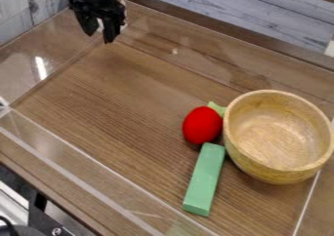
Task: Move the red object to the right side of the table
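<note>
The red object (pixel 201 125), a small rounded strawberry toy with a pale green top, lies on the wood-grain table (pixel 117 113) right of centre. It touches the left side of a wooden bowl (pixel 276 135). My black gripper (pixel 101 29) points down at the far upper left, well away from the red object. Its two fingers stand apart with nothing between them, so it is open.
A flat green rectangular block (pixel 205 177) lies just in front of the red object, angled toward the near edge. Low clear acrylic walls (pixel 78 157) edge the table. A pale plank wall runs along the back.
</note>
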Available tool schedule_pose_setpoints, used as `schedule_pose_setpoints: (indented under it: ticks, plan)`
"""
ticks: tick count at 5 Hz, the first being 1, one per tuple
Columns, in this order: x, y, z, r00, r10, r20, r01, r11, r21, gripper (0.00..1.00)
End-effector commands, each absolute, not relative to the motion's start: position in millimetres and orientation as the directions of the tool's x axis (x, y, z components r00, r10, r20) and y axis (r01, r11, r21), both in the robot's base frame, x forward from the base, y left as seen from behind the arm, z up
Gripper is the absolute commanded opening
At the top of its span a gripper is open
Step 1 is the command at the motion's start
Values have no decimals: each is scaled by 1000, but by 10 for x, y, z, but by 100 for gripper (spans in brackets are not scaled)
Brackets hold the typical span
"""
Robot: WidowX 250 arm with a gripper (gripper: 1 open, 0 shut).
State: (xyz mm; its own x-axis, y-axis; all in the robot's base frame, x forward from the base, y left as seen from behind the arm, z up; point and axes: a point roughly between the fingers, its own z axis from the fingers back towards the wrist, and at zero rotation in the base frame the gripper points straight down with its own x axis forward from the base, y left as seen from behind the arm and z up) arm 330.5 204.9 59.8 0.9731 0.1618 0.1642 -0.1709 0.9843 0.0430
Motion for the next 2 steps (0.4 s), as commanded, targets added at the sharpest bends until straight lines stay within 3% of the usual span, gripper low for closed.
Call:
schedule_pose_setpoints:
  ticks: [1, 2]
  plan:
    - [3450, 2179, 780, 949, 214, 230, -236, 969, 75, 100]
    - [3503, 2146, 777, 945, 236, 225, -257, 964, 72, 100]
